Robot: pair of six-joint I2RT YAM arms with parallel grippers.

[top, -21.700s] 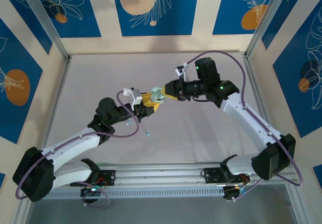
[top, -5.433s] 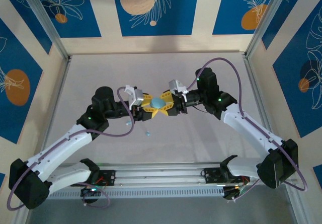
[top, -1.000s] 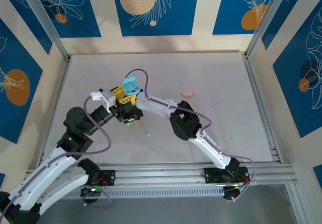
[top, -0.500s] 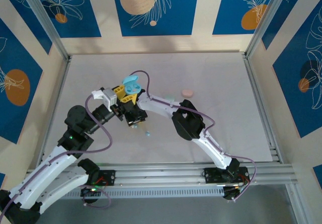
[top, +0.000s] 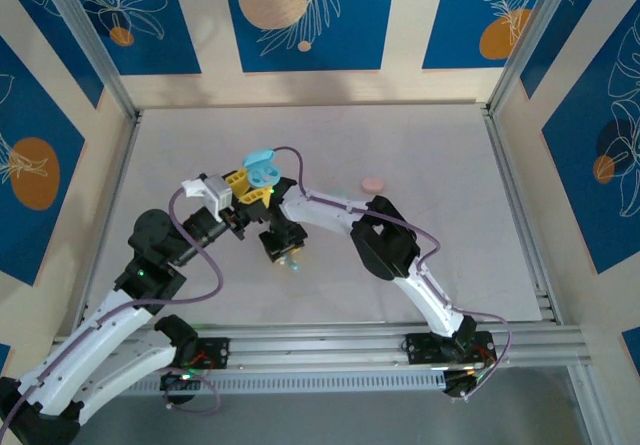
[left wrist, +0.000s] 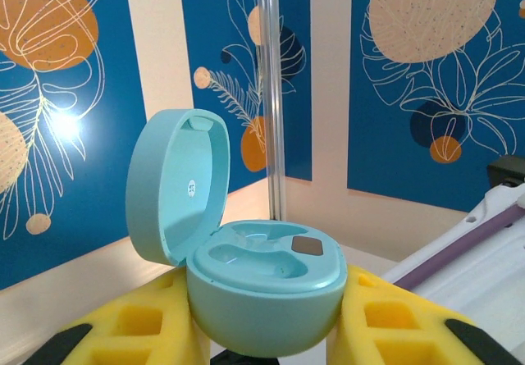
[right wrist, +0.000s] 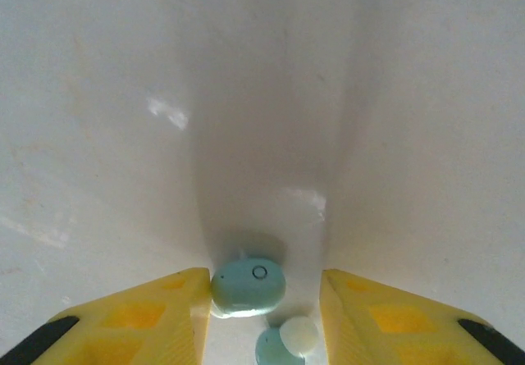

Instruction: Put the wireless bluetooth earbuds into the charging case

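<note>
R gripper spread over table; 2 pale-blue earbuds lie btwn its fingers.

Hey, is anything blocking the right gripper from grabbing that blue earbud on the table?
Nothing visible blocks it. The earbud lies on the table, inside the open jaws of the right gripper. A second earbud sits close beside it and might get caught too.

1. left arm comes in from the near left, elbow bent. left gripper is tipped upward, jaws clamped tight on the case.
2. right arm doubles back leftward from the near right. right gripper points straight down, fingers parted.
</note>
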